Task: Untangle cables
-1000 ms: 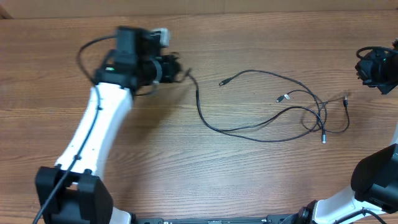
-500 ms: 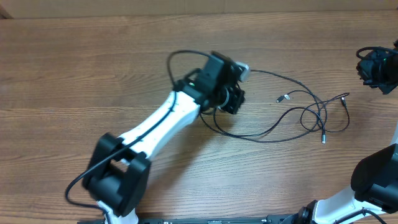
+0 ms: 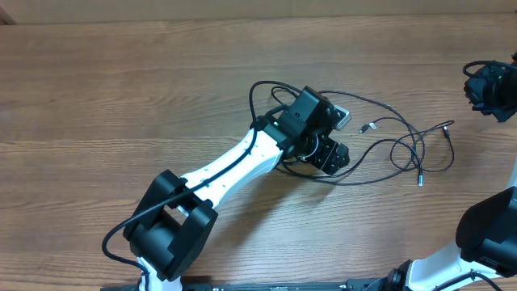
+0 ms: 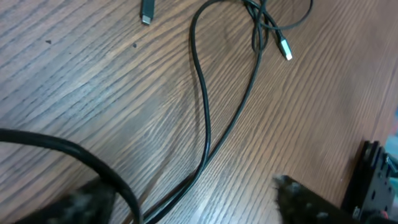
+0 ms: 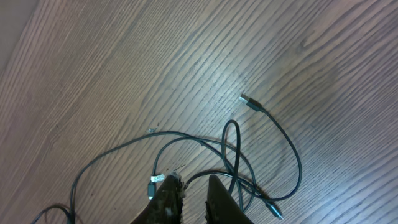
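Overhead top-down; wrists close above shared cables [image 4: 208, 130]

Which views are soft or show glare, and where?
Overhead: evenly lit, cables crisp, no glare. Left wrist: table and cables sharp, fingers of the left hand out of focus at the bottom edge. Right wrist: fingers of the right hand fairly sharp, pale sheen across the wood.

Left arm extended, left hand [image 3: 331, 155] spread wide, right hand [image 3: 490, 90] nearly closed.
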{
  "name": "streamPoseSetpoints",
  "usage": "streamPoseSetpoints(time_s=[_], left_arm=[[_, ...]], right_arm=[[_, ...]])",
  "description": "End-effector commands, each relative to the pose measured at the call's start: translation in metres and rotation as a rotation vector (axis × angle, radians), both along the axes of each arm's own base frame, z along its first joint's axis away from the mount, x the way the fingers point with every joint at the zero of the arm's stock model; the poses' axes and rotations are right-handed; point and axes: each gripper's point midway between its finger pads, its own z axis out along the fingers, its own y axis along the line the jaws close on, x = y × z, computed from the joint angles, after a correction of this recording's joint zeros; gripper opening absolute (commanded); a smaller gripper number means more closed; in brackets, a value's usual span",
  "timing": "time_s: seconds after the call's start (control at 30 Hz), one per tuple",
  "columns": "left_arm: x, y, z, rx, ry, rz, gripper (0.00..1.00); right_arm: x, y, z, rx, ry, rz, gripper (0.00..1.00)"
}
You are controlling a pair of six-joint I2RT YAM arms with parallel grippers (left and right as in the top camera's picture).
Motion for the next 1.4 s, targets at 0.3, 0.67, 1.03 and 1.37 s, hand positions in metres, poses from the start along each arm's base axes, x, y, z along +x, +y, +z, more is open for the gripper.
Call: streamPoseSetpoints(time_s=[0.3,0.67,1.03,1.37], left_arm=[[-0.026,-0.029,-0.063,0.126,-0.023,-0.075,0.87],[0.0,-0.015,-0.076,0.233,-0.106,0.023,0.04],[0.07,0.033,0.08,0.096,-0.232,0.226,0.04],[0.101,0.167,0.159,0.076,-0.234,0.559,0.04]], right_arm=[[0.002,-0.002,0.01,-0.023,-0.025,0.002,0.14],[-0.005,0.002,-0.004,-0.005,0.013,0.003,0.15],[-0.011,0.061,-0.014,0.214,0.017,0.225,0.25],[-0.01,0.131,-0.03,0.257,0.076,0.392,0.62]])
